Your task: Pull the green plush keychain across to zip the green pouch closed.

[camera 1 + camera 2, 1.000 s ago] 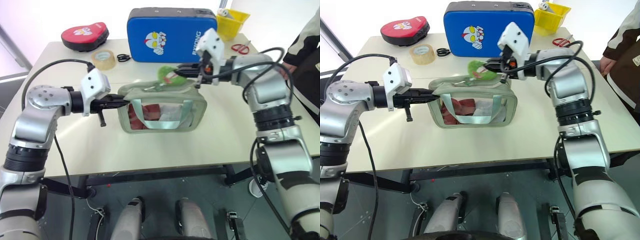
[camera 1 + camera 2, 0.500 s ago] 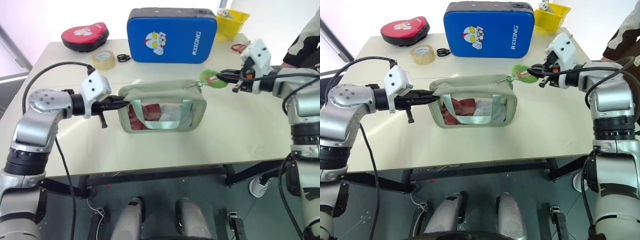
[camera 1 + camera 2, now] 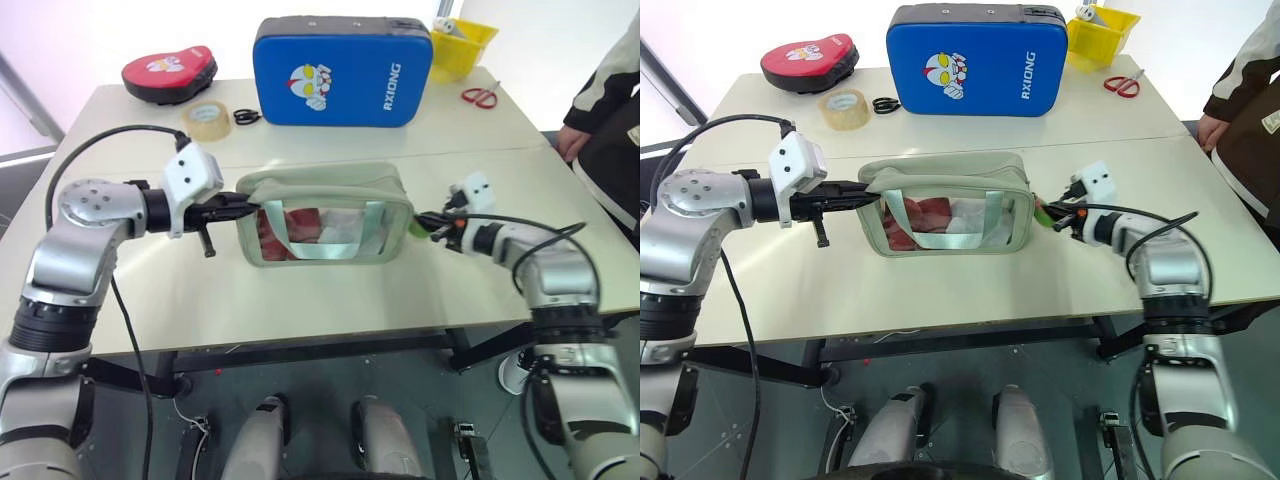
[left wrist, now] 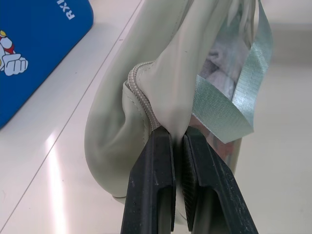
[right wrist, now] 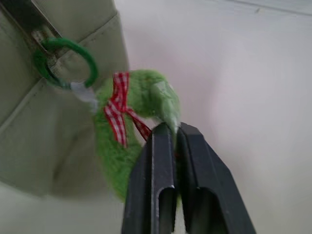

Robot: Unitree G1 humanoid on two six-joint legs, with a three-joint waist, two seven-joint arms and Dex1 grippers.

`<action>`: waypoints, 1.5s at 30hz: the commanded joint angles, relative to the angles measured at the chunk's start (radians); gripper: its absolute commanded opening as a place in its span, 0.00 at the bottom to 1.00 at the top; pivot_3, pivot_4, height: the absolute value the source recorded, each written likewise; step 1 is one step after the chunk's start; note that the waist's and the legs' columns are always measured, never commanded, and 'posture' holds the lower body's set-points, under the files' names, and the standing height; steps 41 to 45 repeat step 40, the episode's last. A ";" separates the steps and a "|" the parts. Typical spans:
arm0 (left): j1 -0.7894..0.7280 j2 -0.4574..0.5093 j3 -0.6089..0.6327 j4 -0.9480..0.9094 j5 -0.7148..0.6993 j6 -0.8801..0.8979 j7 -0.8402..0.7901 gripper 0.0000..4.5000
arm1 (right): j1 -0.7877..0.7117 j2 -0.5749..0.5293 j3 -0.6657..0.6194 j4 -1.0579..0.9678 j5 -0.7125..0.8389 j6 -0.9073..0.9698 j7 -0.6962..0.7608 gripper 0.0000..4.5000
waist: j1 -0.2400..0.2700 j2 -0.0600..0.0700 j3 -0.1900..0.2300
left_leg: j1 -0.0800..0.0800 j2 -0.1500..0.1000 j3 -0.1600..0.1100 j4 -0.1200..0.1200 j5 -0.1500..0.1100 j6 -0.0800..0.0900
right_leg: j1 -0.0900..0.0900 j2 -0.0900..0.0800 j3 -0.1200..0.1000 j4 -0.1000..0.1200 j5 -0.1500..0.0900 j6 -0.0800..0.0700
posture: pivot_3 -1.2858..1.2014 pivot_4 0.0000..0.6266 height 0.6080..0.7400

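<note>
Both claws clamp tight: right claw (image 5: pixel 174 141) on green plush keychain (image 5: pixel 134 134), left claw (image 4: pixel 178 146) on green pouch (image 4: pixel 161 73).

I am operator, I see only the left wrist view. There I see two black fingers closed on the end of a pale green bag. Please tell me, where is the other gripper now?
Observer: The right gripper is at the opposite end of the green pouch, low beside its side wall.
Operator: Does it hold something?
Observer: Yes, it is shut on the green plush keychain, pinching the plush edge near a red checked ribbon.
Operator: Is the keychain attached to the zipper?
Observer: A green ring links it to the metal pull at the pouch's corner.
Operator: Does the top look open?
Observer: From the head camera, no gap shows along the pouch's top.
</note>
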 commanded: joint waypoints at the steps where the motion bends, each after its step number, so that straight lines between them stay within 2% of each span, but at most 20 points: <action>1: -0.006 0.001 -0.018 -0.007 0.004 0.003 -0.008 0.00 | -0.004 0.023 0.003 -0.011 0.000 -0.012 -0.037 0.01 | 0.002 0.000 0.000 | 0.000 0.000 0.000 0.000 0.000 0.000 | 0.000 0.000 0.000 0.000 0.000 0.000 | 0.52 0.24 1.00; 4: -0.002 0.011 -0.009 -0.009 0.003 0.001 -0.012 0.00 | -0.023 0.020 -0.015 -0.018 0.023 0.011 -0.039 0.01 | 0.002 0.000 0.000 | 0.000 0.000 0.000 0.000 0.000 0.000 | 0.000 0.000 0.000 0.000 0.000 0.000 | 0.52 0.24 1.00; 7: 0.001 0.010 -0.004 -0.006 0.008 -0.007 -0.003 0.00 | -0.037 -0.025 -0.021 -0.037 0.060 0.048 0.026 0.21 | 0.000 0.000 0.000 | 0.000 0.000 0.000 0.000 0.000 0.000 | 0.000 0.000 0.000 0.000 0.000 0.000 | 0.52 0.24 1.00; 12: -0.010 0.005 -0.002 -0.002 0.005 -0.005 0.005 0.00 | -0.062 -0.136 -0.006 -0.082 0.084 0.064 0.148 0.80 | -0.001 0.000 0.000 | 0.000 0.000 0.000 0.000 0.000 0.000 | 0.000 0.000 0.000 0.000 0.000 0.000 | 0.52 0.24 1.00; 14: -0.015 0.007 -0.001 0.007 0.006 -0.011 0.003 0.00 | -0.105 -0.217 -0.007 -0.054 0.072 0.038 0.211 0.98 | -0.001 0.000 0.000 | 0.000 0.000 0.000 0.000 0.000 0.000 | 0.000 0.000 0.000 0.000 0.000 0.000 | 0.52 0.24 1.00; 19: -0.034 0.004 -0.001 0.045 0.024 -0.045 0.007 0.00 | -0.213 -0.369 0.009 -0.058 0.108 0.025 0.408 0.98 | -0.001 0.000 0.000 | 0.000 0.000 0.000 0.000 0.000 0.000 | 0.000 0.000 0.000 -0.001 0.000 0.000 | 0.52 0.24 1.00; 23: -0.067 -0.001 0.005 0.074 0.020 -0.048 0.003 0.00 | -0.267 -0.413 0.039 -0.179 0.191 0.103 0.536 0.98 | -0.005 0.000 0.000 | 0.000 0.001 0.000 0.000 -0.001 0.001 | 0.000 0.000 0.000 -0.002 0.000 0.000 | 0.52 0.24 1.00; 27: -0.106 -0.002 0.009 0.103 0.016 -0.051 -0.011 0.34 | -0.278 -0.369 0.060 -0.312 0.236 0.158 0.514 1.00 | -0.003 0.000 0.000 | -0.001 0.001 0.000 0.000 -0.001 0.001 | -0.001 0.000 0.000 -0.002 0.000 0.000 | 0.52 0.24 1.00; 32: -0.117 0.017 0.014 0.089 -0.002 -0.030 -0.047 0.94 | -0.263 -0.323 0.066 -0.341 0.232 0.153 0.459 1.00 | 0.000 0.000 0.000 | -0.001 0.001 0.000 0.000 -0.001 0.001 | -0.001 0.000 0.000 -0.002 0.000 0.000 | 0.52 0.24 1.00; 33: -0.116 0.030 0.021 0.081 -0.013 -0.019 -0.063 0.99 | -0.258 -0.325 0.066 -0.336 0.227 0.144 0.458 1.00 | 0.001 0.000 0.000 | -0.001 0.000 0.000 0.000 -0.001 0.001 | -0.001 0.000 0.000 -0.002 0.000 0.000 | 0.52 0.24 1.00; 37: -0.160 0.089 0.068 0.113 -0.032 0.037 -0.076 0.99 | -0.251 -0.342 0.060 -0.321 0.217 0.125 0.455 1.00 | 0.000 0.000 0.001 | -0.002 0.000 0.000 0.000 -0.001 0.001 | -0.001 0.000 0.000 -0.003 0.000 0.000 | 0.52 0.24 1.00; 40: -0.163 0.127 0.083 0.149 -0.025 0.008 -0.092 0.99 | -0.248 -0.347 0.055 -0.325 0.225 0.127 0.451 1.00 | -0.001 0.000 0.001 | -0.002 0.000 0.000 -0.001 -0.001 0.001 | -0.001 0.000 0.000 -0.003 0.000 0.000 | 0.52 0.24 1.00; 45: -0.163 0.127 0.083 0.149 -0.025 0.008 -0.092 0.99 | -0.248 -0.347 0.055 -0.325 0.225 0.127 0.451 1.00 | -0.001 0.000 0.001 | -0.002 0.000 0.000 -0.001 -0.001 0.001 | -0.001 0.000 0.000 -0.003 0.000 0.000 | 0.52 0.24 1.00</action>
